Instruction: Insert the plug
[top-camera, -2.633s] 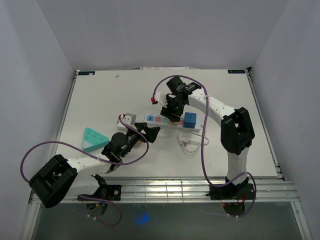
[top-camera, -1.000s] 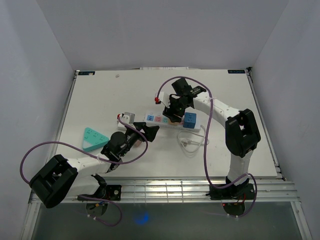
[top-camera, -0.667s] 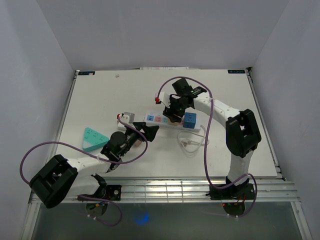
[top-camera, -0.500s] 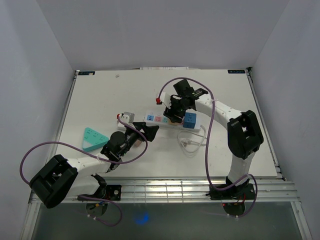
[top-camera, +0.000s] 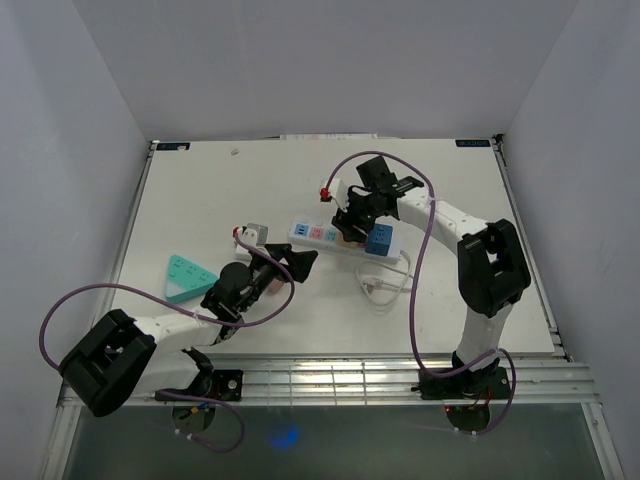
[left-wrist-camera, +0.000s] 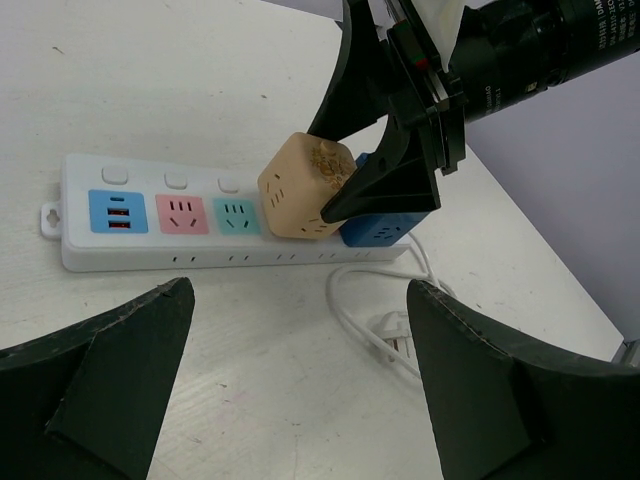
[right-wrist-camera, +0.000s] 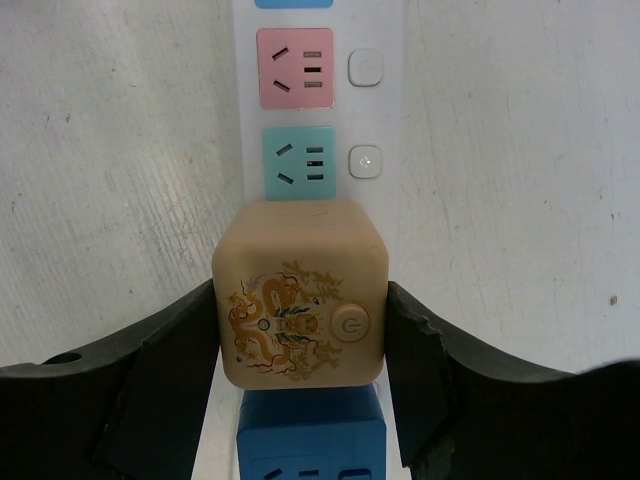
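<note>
A tan cube plug (right-wrist-camera: 300, 305) with a gold dragon print is clamped between the fingers (right-wrist-camera: 160, 350) of my right gripper (right-wrist-camera: 302, 322). It hangs tilted over the white power strip (left-wrist-camera: 150, 215), right beside the blue cube (left-wrist-camera: 380, 225) plugged into the strip. The tan plug (left-wrist-camera: 305, 187) covers the socket just past the teal one, and its prongs are hidden. From above, the right gripper (top-camera: 352, 225) is over the strip (top-camera: 312, 238). My left gripper (top-camera: 290, 262) is open and empty, well above the table in front of the strip.
The strip's white cable and loose plug (top-camera: 385, 285) lie coiled in front of its right end. A teal triangular object (top-camera: 187, 277) rests at the left.
The right wrist has swung slightly to the right with the tan plug, staying over the strip. The left arm has not moved.
</note>
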